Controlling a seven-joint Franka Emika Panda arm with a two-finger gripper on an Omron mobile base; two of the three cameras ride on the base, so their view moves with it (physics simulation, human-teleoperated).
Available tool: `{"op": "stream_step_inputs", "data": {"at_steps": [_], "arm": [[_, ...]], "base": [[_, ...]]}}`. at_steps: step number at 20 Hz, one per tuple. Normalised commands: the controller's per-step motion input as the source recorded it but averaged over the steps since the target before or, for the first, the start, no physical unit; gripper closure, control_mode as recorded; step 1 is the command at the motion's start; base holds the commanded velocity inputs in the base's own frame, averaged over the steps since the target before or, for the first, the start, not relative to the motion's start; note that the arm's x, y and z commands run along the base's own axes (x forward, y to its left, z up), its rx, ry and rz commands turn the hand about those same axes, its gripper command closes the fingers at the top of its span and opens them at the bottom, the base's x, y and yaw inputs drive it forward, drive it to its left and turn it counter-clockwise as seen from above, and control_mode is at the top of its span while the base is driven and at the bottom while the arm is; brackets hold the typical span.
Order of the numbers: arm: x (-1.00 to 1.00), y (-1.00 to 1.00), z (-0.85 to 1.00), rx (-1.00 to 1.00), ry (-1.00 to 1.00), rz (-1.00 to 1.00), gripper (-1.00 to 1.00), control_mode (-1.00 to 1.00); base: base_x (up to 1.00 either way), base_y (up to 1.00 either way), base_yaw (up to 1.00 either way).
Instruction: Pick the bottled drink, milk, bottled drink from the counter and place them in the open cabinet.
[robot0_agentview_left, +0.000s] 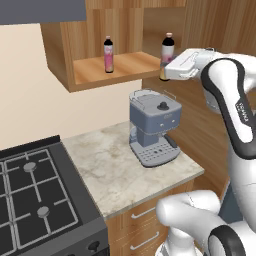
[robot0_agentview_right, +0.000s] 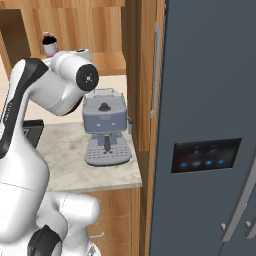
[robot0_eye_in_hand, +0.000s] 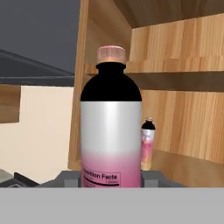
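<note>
My gripper (robot0_eye_in_hand: 111, 178) is shut on a bottled drink (robot0_eye_in_hand: 111, 127) with a dark shoulder, a pale label and a pink base, held upright. In the left base view this bottle (robot0_agentview_left: 167, 49) hangs at the right front corner of the open cabinet (robot0_agentview_left: 125, 67), with the gripper (robot0_agentview_left: 166, 71) reaching in from the right. The arm partly hides it (robot0_agentview_right: 49, 45) in the right base view. The other bottled drink (robot0_agentview_left: 108, 54), with a pink label, stands upright on the cabinet shelf, further left (robot0_eye_in_hand: 148, 144). The milk is out of view.
A grey coffee machine (robot0_agentview_left: 152, 127) stands on the counter (robot0_agentview_left: 110, 170) directly below the cabinet's right end. A black stove (robot0_agentview_left: 35, 200) is at the left and a grey hood (robot0_agentview_left: 40, 10) above it. A tall dark fridge (robot0_agentview_right: 210, 125) fills the right.
</note>
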Motion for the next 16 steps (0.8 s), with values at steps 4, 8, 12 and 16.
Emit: {"op": "stream_step_inputs", "data": {"at_steps": [4,8,12,16], "arm": [[1.0,0.0,0.0,0.0,0.11,0.0,1.0,-1.0],[1.0,0.0,0.0,0.0,0.09,-0.01,1.0,-1.0],[0.94,0.0,0.0,0.0,0.04,-0.03,1.0,-1.0],[0.41,0.01,-0.16,0.0,-0.03,-0.04,1.0,-1.0]], "base": [[0.0,0.0,0.0],[0.0,0.0,0.0],[0.0,0.0,0.0],[0.0,0.0,0.0]]}}
